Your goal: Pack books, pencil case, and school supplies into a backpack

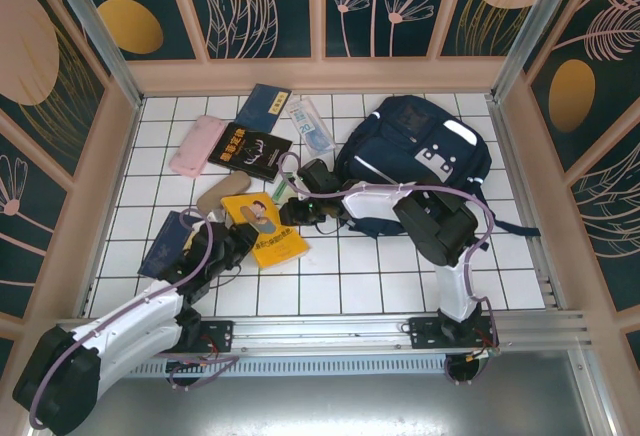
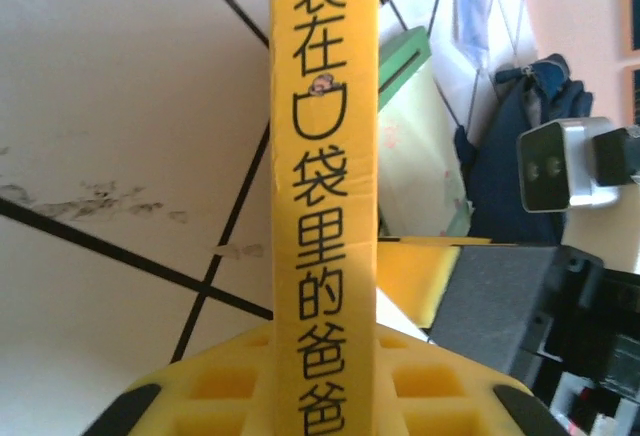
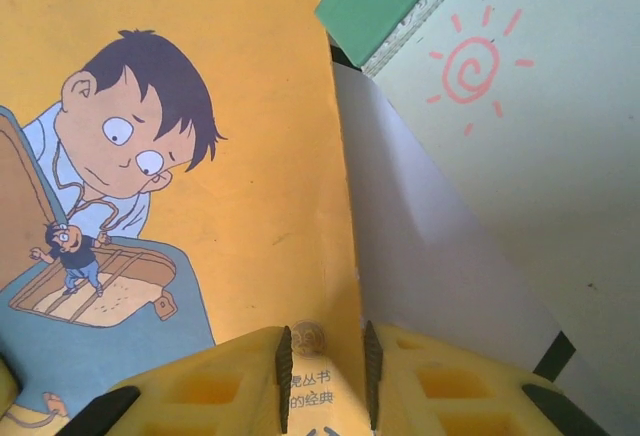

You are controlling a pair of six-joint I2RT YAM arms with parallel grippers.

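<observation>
White-tiled tabletop [image 1: 400, 286] | left pincer [image 2: 325, 366] pinching yellow book [image 2: 325, 156] by spine, contact hidden lol | right pincer [image 3: 325, 371] open near same book's edge, title cropped | green notepad [image 3: 480, 106] up-right of it, cut off

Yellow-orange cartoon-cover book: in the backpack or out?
Out. The yellow-orange cartoon-cover book lies on the white tiled table, left of the navy-blue fabric backpack.

Here's the yellow-orange paperback book [image 3: 230, 186], centre frame, with a smooth matt paper cover. Upper right, the pale green paper notepad [image 3: 540, 176] is matt too. The white tiled tabletop [image 2: 110, 86] is smooth and scuffed, and the navy-blue cloth backpack [image 1: 400, 126] is woven.
</observation>
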